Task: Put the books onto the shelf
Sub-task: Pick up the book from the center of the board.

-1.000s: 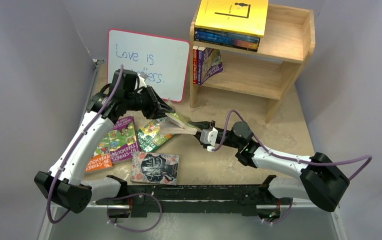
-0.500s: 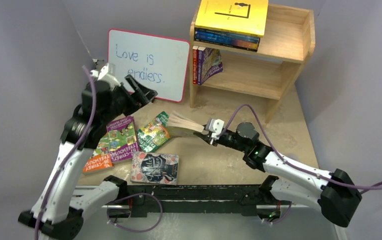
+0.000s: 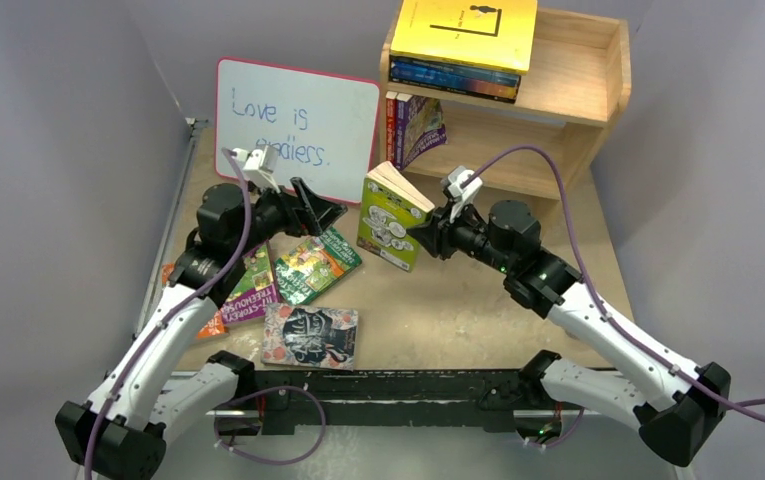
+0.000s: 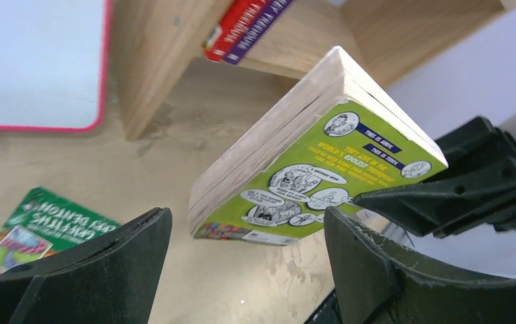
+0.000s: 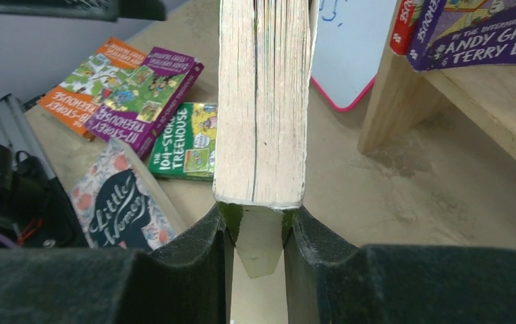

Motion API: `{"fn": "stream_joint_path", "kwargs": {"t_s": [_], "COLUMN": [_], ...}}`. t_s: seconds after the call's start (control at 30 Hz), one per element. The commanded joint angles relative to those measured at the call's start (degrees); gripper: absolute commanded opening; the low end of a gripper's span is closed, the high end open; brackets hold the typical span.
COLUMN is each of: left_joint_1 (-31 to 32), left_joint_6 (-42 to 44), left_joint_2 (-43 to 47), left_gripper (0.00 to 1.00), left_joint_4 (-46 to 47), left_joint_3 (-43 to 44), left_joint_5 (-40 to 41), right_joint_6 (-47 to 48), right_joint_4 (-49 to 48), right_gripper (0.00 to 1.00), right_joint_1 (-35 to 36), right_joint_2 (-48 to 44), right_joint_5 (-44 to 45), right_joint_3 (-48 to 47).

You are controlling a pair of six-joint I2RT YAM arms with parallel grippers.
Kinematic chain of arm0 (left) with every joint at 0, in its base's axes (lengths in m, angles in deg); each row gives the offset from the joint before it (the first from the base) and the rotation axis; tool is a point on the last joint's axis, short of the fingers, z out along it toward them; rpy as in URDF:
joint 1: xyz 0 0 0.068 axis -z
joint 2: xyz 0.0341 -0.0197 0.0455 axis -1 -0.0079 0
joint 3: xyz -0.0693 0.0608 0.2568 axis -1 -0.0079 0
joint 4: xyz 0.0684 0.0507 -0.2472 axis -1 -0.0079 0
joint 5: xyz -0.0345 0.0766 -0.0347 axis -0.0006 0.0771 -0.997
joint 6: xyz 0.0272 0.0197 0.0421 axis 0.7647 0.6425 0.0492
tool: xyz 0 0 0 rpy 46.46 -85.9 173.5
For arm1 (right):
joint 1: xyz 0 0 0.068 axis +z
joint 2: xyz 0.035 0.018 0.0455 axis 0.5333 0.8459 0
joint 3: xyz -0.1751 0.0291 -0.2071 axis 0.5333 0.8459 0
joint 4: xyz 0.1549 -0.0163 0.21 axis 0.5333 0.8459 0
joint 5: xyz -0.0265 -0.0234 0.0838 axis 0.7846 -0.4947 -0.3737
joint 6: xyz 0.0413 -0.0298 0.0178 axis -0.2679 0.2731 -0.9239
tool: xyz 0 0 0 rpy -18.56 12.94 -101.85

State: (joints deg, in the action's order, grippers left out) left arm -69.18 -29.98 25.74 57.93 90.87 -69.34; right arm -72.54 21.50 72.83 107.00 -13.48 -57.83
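In the middle of the overhead view the right gripper (image 3: 428, 236) is clamped on a lime-green book (image 3: 391, 217), holding it upright off the table (image 3: 458, 310); its wrist view shows the page block pinched between both fingers (image 5: 204, 260). Just to its left the left gripper (image 3: 320, 208) stands with its jaws spread wide and nothing between them. The shelf (image 3: 558, 110) sits at the upper right, with a yellow book (image 3: 468, 30) stacked on top and two spines on the lower tier. At lower left lie more books on the table, the floral Little Women (image 3: 310, 336) nearest. A pink-edged whiteboard (image 3: 293, 125) leans behind.
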Motion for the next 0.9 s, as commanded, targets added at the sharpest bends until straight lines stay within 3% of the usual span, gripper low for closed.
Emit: {"fn": "stream_joint_path", "kwargs": {"t_s": [0.0,0.27,0.47,0.6,0.7,0.77,0.87], "left_joint_1": [-0.06,-0.06,0.07,0.37,0.51,0.56,0.56], "left_joint_6": [0.48,1.46,-7.76,-6.42,-1.33,0.83,3.36], "left_joint_2": [-3.16,-7.25,-3.86,-0.17,0.89,0.82,0.73], "left_gripper": [0.83,0.84,0.84,0.86,0.85,0.78,0.54], "left_joint_4": [17.17,19.13,30.49,27.59,20.04,16.09,12.35], "left_joint_3": [-0.98,-0.46,-4.66,-4.38,-1.64,0.17,1.89], "left_joint_5": [-13.74,-26.38,-39.83,-44.58,-45.41,-46.08,-46.7], "right_joint_6": [-4.11,-6.16,-7.46,-6.72,-6.29,-6.2,-5.93], "right_joint_4": [5.04,10.8,11.53,13.82,15.42,15.69,14.92], "right_gripper": [0.0,0.0,0.0,0.0,0.0,0.0,0.0], "right_joint_1": [-1.27,-1.71,-1.67,-1.72,-1.73,-1.75,-1.75], "right_joint_2": [-1.05,0.98,2.86,4.42,6.32,7.16,7.4], "right_joint_5": [-7.51,-27.21,-36.81,-39.64,-39.75,-38.69,-37.43], "right_joint_3": [-9.92,-20.04,-24.62,-26.83,-28.67,-29.52,-30.01]}}
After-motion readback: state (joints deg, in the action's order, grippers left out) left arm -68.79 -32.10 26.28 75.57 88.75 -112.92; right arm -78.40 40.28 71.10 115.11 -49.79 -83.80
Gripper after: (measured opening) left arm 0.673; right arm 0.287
